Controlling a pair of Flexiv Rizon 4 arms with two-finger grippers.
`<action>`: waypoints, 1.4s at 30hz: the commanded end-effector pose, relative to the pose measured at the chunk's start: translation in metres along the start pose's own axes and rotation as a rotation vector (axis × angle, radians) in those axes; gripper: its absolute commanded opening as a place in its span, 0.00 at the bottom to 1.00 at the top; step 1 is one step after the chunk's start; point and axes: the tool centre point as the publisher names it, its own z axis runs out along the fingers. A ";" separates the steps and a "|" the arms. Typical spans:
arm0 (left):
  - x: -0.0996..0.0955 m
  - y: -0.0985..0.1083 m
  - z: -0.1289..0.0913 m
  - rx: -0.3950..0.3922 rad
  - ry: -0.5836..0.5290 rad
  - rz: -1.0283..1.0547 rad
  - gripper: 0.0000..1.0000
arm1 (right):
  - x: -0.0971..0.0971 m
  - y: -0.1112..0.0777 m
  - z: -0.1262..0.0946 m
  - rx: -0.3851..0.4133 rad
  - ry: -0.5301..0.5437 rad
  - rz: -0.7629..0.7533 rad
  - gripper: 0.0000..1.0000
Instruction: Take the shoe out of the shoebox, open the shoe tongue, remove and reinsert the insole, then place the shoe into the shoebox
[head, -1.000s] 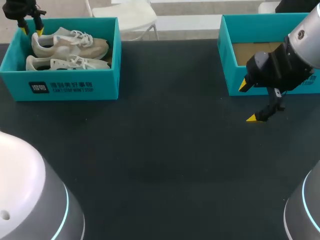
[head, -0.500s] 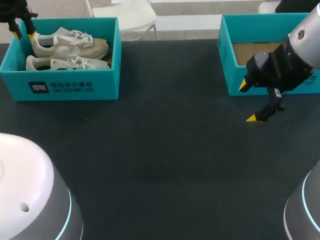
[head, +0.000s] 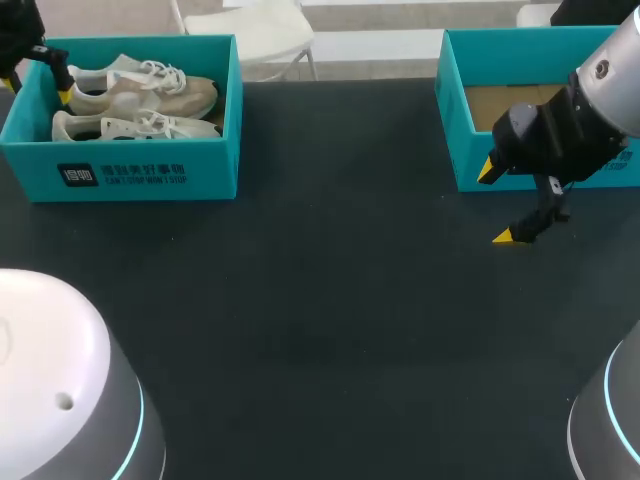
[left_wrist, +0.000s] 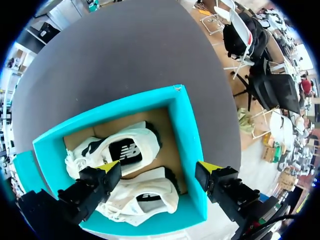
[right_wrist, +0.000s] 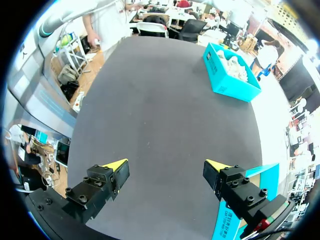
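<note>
A pair of pale sneakers (head: 135, 105) is lying side by side in the teal shoebox (head: 130, 172) at the table's far left, toes pointing toward the table's middle. They are cream and off-white, low-cut and rounded at the toe, with white laces (head: 160, 72) sitting loosely on top. From the left wrist, one shoe's opening is showing a dark patch, probably the insole (left_wrist: 125, 151), though the view is too coarse to be sure. The box is showing thin, straight cardboard walls, teal outside and plain brown on the floor inside.

The left gripper (head: 35, 88) is hovering over the heel end of the box with its jaws spread wide and gripping nothing. In its own view the left gripper (left_wrist: 157, 167) is straddling the box's wall, one finger over the sneakers and the other outside the box. Most of that gripper is running off the head view's corner.

The right gripper (head: 498, 203) is hanging above the dark matte table (head: 320, 300), jaws likewise wide apart and empty. It is just in front of a second teal box (head: 455, 150), which the picture's edge and the arm are partly cutting off.
</note>
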 end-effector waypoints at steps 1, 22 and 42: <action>-0.003 -0.006 -0.002 -0.042 0.007 -0.001 1.00 | 0.000 0.000 0.001 0.001 0.000 0.000 1.00; -0.015 -0.022 0.028 0.002 -0.056 -0.081 1.00 | 0.000 0.000 0.001 0.001 0.000 0.000 1.00; -0.013 -0.021 0.054 0.039 -0.081 -0.156 0.48 | 0.000 0.000 0.001 0.001 0.000 0.000 1.00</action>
